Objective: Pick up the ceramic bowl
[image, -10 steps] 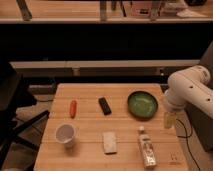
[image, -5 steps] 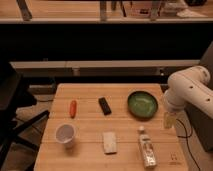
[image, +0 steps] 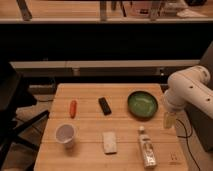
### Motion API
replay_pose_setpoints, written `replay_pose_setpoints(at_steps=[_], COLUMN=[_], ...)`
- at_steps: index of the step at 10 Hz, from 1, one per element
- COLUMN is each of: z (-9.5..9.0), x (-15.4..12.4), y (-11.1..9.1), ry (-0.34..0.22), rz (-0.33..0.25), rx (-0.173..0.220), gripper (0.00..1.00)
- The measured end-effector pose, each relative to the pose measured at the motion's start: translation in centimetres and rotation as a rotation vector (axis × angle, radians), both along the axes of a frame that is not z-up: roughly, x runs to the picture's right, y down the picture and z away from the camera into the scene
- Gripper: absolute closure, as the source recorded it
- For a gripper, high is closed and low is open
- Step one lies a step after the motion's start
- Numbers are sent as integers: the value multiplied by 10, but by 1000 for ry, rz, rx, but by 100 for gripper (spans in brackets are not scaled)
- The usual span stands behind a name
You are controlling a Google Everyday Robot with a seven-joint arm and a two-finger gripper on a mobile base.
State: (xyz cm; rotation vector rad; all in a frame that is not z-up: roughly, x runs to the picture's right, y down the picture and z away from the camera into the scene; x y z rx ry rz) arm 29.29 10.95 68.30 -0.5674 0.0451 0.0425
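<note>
The ceramic bowl (image: 142, 104) is round, shallow and glossy green with a darker rim. It sits on the wooden table (image: 90, 150) at the right, toward the back. My gripper (image: 169, 121) hangs from the white arm (image: 187, 90) just right of the bowl and a little in front of it, near the table's right edge. It is apart from the bowl and holds nothing.
A small white paper cup (image: 65, 135) stands at front left. An orange carrot-like item (image: 73, 108) and a black bar (image: 104, 105) lie mid-table. A pale sponge (image: 109, 142) and a clear bottle (image: 147, 147) lie at the front. A black chair (image: 12, 107) stands at left.
</note>
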Motion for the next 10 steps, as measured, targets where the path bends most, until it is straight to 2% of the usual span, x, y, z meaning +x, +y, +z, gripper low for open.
replay_pose_setpoints(at_steps=[2, 6, 10], z=[5, 10, 15], x=[4, 8, 13], y=[-3, -4, -7], ry=[-27, -34, -64], rz=[-66, -101, -167], rx=[7, 17, 25], gripper=[20, 20, 20])
